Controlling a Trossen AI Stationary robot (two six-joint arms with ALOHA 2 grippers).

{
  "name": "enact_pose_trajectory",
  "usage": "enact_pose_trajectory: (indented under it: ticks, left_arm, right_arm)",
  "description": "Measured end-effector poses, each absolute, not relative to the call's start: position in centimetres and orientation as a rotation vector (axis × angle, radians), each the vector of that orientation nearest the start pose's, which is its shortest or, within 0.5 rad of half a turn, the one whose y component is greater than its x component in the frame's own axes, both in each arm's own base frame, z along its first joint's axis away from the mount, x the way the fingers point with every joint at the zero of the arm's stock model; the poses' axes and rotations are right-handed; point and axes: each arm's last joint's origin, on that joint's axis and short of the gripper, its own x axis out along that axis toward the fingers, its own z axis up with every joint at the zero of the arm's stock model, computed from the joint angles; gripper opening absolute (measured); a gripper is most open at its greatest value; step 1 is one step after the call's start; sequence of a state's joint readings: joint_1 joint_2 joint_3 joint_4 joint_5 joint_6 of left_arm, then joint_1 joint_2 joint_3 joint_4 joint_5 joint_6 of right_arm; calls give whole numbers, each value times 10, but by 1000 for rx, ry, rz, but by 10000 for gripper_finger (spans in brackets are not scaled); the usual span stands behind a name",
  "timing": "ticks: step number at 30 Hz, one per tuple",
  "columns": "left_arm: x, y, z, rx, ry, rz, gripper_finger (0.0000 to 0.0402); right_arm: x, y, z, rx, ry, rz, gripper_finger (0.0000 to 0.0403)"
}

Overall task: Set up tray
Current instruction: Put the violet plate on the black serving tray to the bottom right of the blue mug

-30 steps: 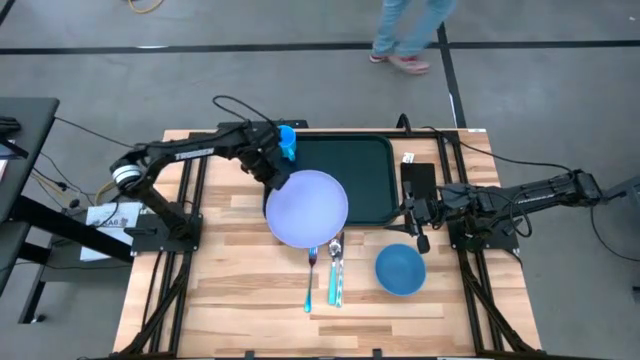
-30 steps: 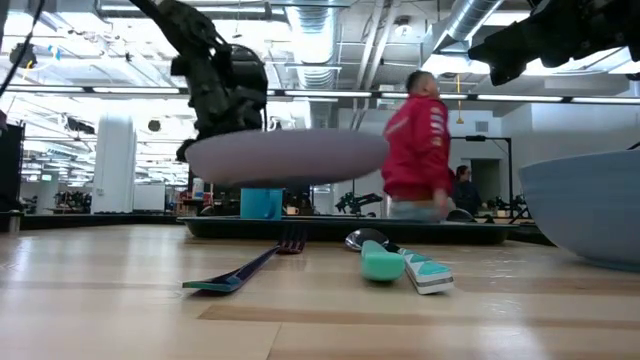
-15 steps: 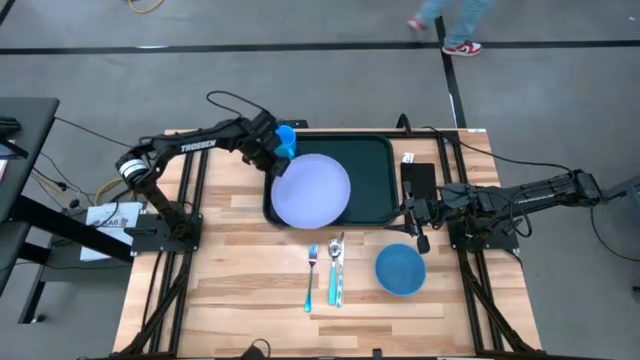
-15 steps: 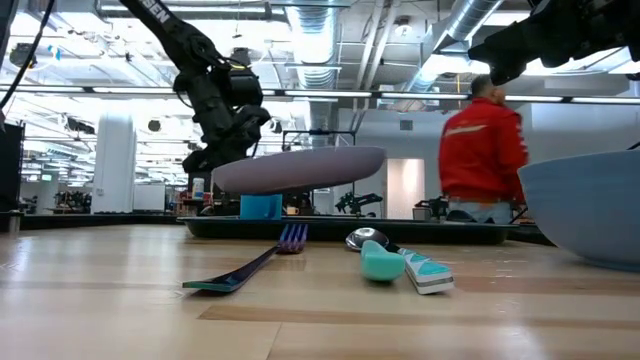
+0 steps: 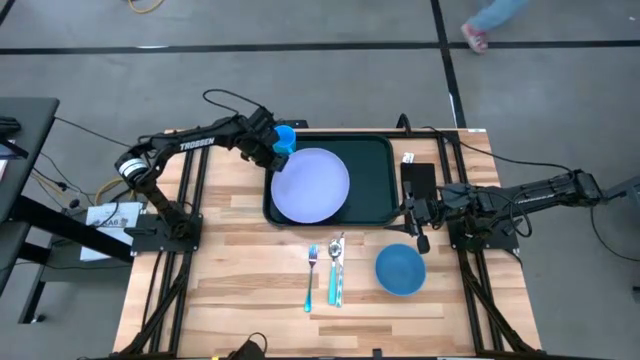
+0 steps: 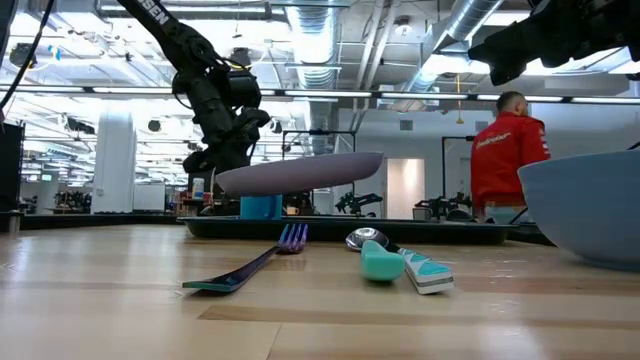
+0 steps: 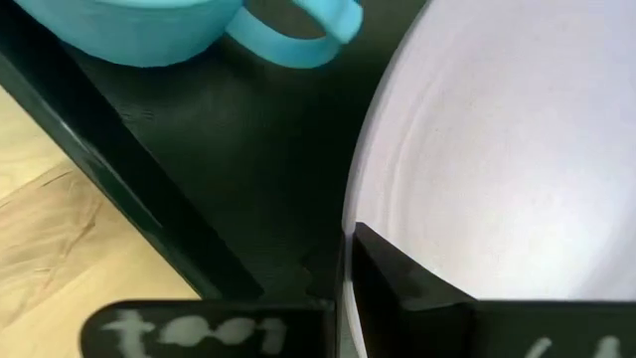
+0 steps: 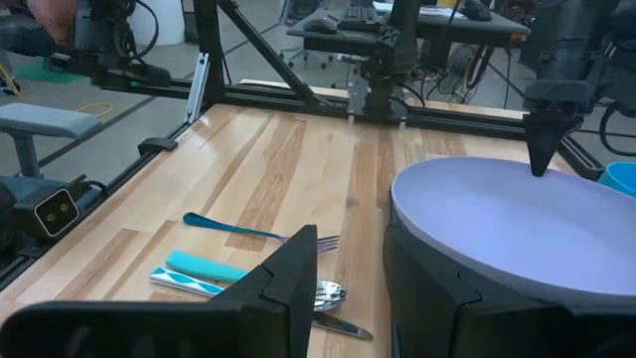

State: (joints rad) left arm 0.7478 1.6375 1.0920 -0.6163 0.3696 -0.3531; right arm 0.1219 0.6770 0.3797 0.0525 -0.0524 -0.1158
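Observation:
A pale lavender round plate point(image 5: 310, 185) hangs over the dark green tray point(image 5: 378, 160), clear of it in the low view, plate point(image 6: 300, 172) above tray point(image 6: 350, 229). My left gripper point(image 5: 273, 160) is shut on the plate's far-left rim. A blue cup point(image 5: 286, 139) stands in the tray's far-left corner, just beside that gripper. My right gripper point(image 5: 415, 218) waits open at the table's right side, next to the tray's right rim. On the wood near the tray lie a fork point(image 5: 311, 275), a spoon and knife point(image 5: 335, 270) and a blue bowl point(image 5: 400, 270). My left gripper pinches the plate's rim point(image 7: 350, 214) on its far-left side, one finger point(image 7: 397, 273) on the upper face and the other under it. It reaches in from the table's far left, slanting down. The plate is lifted clear above the tray, slightly tilted, held side lower.
A small flat black rectangle point(image 5: 418, 178) lies right of the tray, near my right gripper. The cup point(image 7: 199, 30) sits close to the held rim. Bare wood lies left of the tray and toward the near edge. A person stands in the room beyond the table point(image 6: 505, 150).
My left gripper has carried the plate toward the far edge, from above the tray's near rim and the cutlery tips to over the tray's left half. The plate has sunk a little and tipped from level to slightly tilted. The left gripper stayed shut on it.

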Motion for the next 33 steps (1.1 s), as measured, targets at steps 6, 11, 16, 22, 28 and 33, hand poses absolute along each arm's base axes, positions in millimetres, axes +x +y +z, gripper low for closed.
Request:
enact_pose_trajectory:
  ticks: [6,11,16,22,28,33]
  left_arm:
    - [238,209,204,-917,943,564,0]
    - [235,212,204,-926,938,573,0]
    - [235,212,204,-924,938,579,0]
    - [234,212,203,-922,946,583,0]
    - [233,210,202,-929,970,585,0]
    - [233,210,202,-927,969,586,0]
  right_arm:
    - [158,21,231,-123,235,187,107]
    - [158,21,231,-123,235,187,107]
    - [158,21,231,-123,235,187,107]
    - [158,21,231,-139,233,189,107]
    - [158,21,231,-139,234,189,107]
    - [158,21,231,-139,234,189,107]
